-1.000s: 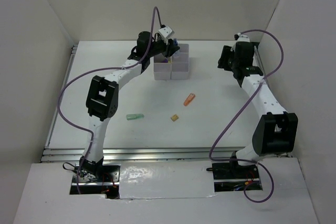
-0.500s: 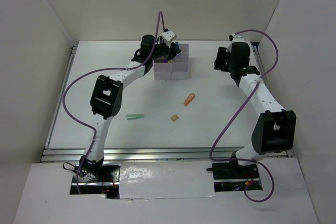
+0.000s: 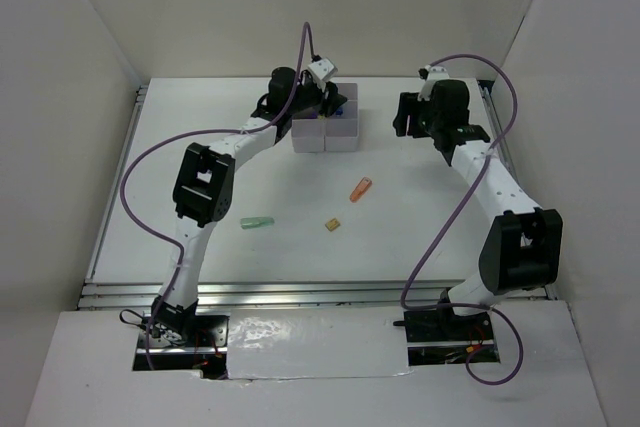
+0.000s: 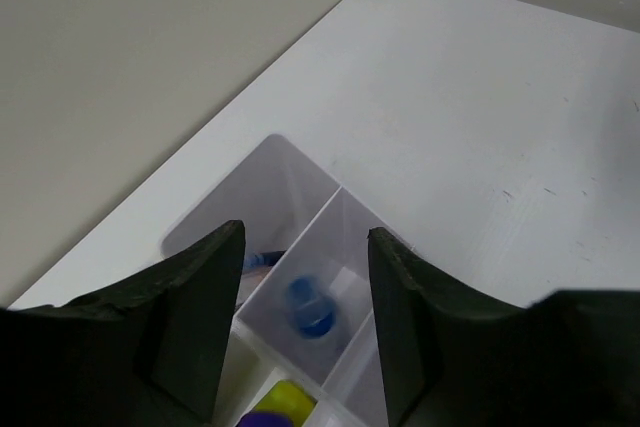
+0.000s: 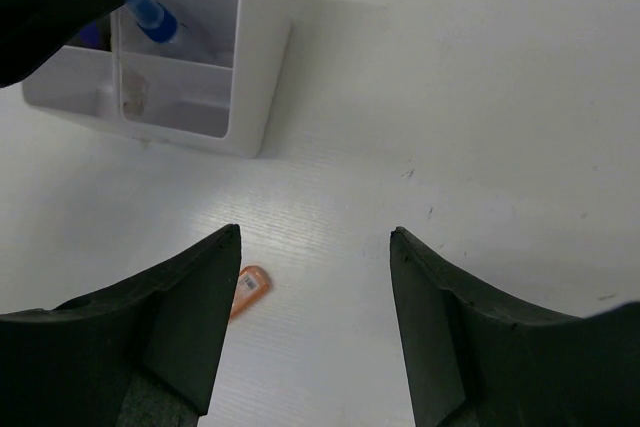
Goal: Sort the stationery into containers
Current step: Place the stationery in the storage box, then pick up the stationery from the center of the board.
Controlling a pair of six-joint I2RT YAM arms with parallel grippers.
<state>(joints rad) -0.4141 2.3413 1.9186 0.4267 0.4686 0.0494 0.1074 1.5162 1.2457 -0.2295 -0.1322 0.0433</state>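
Observation:
The white bins (image 3: pixel 340 139) stand at the back centre. My left gripper (image 3: pixel 328 99) hovers over their far cells, open and empty. In the left wrist view (image 4: pixel 306 232) a blurred white tube with blue cap (image 4: pixel 312 307) lies in a cell (image 4: pixel 345 209) below the jaws, with a yellow and purple marker (image 4: pixel 280 402) in a nearer cell. My right gripper (image 3: pixel 408 115) is open and empty, right of the bins. Its view (image 5: pixel 315 232) shows the bins (image 5: pixel 255 67), the blue cap (image 5: pixel 152 15) and the orange marker (image 5: pixel 250 289). The orange marker (image 3: pixel 361 189), green marker (image 3: pixel 257 222) and tan block (image 3: pixel 332 225) lie on the table.
White walls close in the table on the left, back and right. A metal rail (image 3: pixel 300 292) runs along the near edge. Purple cables loop off both arms.
My right gripper has moved left toward the bins. My left gripper shifted a little right over the bins, then stayed.

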